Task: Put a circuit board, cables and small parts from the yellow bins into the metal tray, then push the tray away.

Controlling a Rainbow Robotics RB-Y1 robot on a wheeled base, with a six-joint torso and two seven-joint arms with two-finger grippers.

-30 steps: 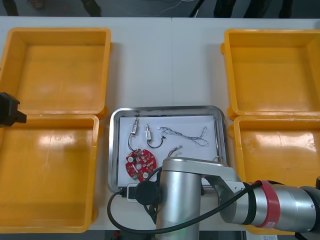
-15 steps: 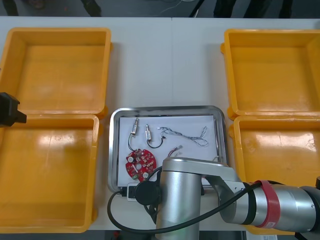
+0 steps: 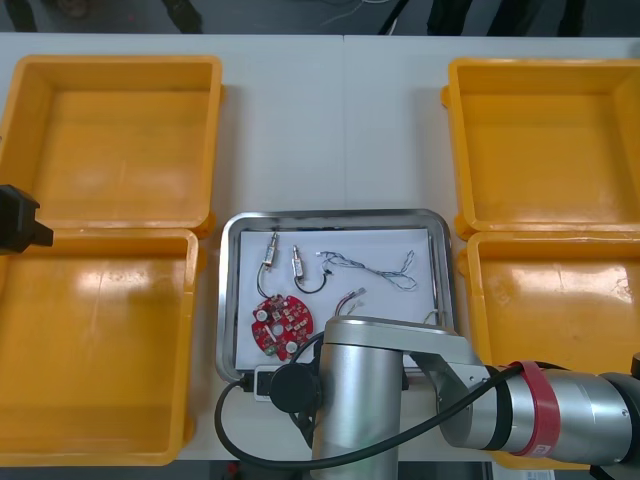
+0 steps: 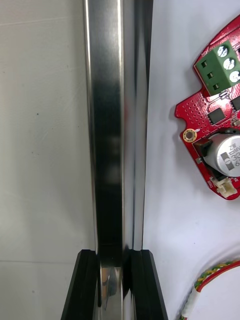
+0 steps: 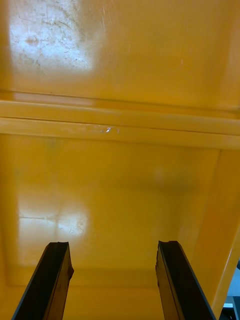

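Loading looked done and the push step was in hand: the round red circuit board (image 3: pixel 281 325), thin cables (image 3: pixel 375 270) and small metal parts (image 3: pixel 270 252) lay inside the shiny metal tray (image 3: pixel 330 215), which sat toward the table's near edge between the yellow plastic bins (image 3: pixel 110 140). Right gripper (image 4: pixel 116 257) was clamped on the tray's near rim, one finger each side; left gripper (image 5: pixel 112 245) hung spread wide and empty over the left-side bins. Next move, as I judged it, was a straight shove toward the far edge, grip kept square so the tray didn't yaw into a bin.
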